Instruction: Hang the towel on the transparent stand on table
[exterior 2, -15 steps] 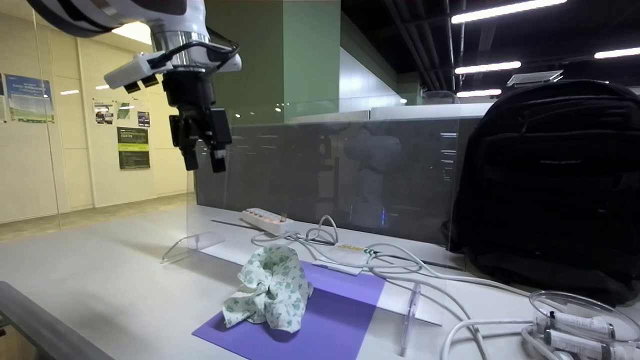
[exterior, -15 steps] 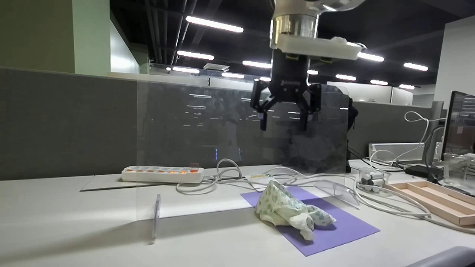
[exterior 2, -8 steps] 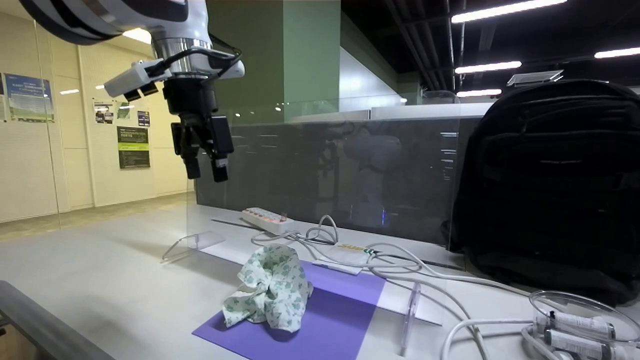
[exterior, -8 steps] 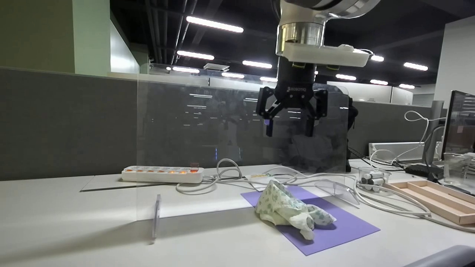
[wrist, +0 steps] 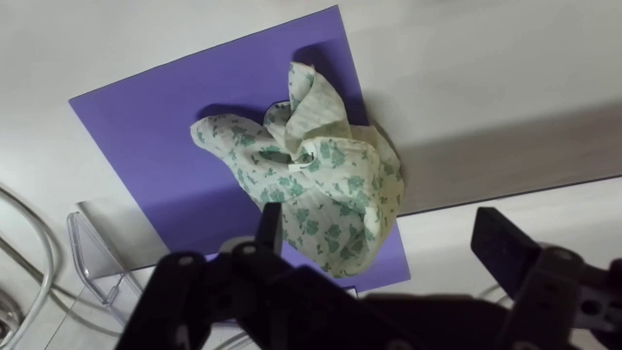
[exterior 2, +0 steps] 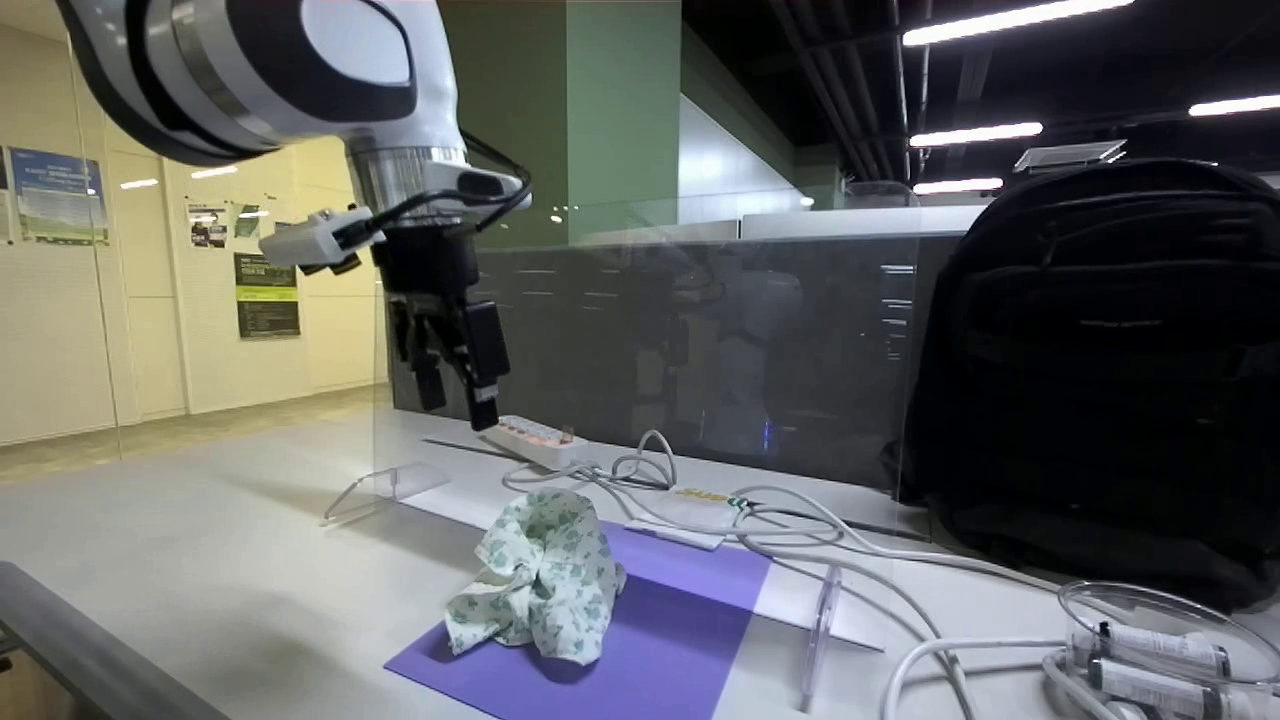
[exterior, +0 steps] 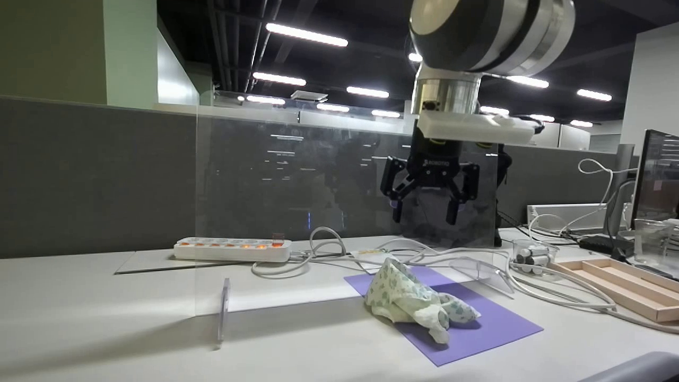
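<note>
The towel (exterior: 408, 297), white with green print, lies crumpled on a purple sheet (exterior: 493, 323) on the table. It also shows in an exterior view (exterior 2: 550, 580) and in the wrist view (wrist: 325, 194). The transparent stand (exterior: 265, 185) is a clear upright panel on two clear feet, just behind the towel in both exterior views; one foot (wrist: 87, 257) shows in the wrist view. My gripper (exterior: 424, 213) is open and empty, well above the towel, fingers pointing down. In the wrist view the towel shows partly between the gripper's fingers (wrist: 384, 233) and beyond them.
A white power strip (exterior: 233, 249) and loose white cables (exterior: 323, 254) lie behind the panel. A clear cup of small bottles (exterior: 533, 257) and a pink tray (exterior: 620, 286) stand to one side. A black backpack (exterior 2: 1110, 380) stands by the grey partition (exterior: 95, 180).
My gripper has moved down, and to the right in both exterior views, staying open. The towel and the stand have not moved.
</note>
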`<state>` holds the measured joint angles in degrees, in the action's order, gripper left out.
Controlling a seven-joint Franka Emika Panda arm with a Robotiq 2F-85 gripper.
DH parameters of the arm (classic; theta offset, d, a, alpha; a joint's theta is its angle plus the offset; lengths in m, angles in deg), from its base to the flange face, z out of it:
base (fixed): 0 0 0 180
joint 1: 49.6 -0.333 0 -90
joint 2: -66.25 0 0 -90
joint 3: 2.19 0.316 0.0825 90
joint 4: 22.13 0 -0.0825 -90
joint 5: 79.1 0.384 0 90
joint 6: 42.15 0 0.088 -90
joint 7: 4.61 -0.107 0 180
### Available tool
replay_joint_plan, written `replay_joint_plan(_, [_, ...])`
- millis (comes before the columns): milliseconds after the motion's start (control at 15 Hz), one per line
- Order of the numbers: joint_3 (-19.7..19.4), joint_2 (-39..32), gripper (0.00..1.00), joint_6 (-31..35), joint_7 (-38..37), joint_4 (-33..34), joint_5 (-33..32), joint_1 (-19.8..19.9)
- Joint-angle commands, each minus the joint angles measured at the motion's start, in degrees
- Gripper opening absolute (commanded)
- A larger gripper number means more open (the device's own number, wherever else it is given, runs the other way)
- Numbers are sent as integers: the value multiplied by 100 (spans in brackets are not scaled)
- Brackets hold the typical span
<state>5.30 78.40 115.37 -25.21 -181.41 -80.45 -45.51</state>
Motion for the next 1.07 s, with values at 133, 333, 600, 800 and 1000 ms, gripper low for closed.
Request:
replay_joint_plan(133, [-287,-1169,100,925,-104,84,-160,93])
replay_joint_plan(333, [-478,-1700,100,1340,58,171,-38,-85])
replay_joint_plan(600, [-505,-2173,100,1699,744,398,343,-243])
replay_joint_plan(800, [-610,-2386,100,1730,964,663,358,-331])
replay_joint_plan(1000, [-634,-2527,100,1701,1091,897,418,-338])
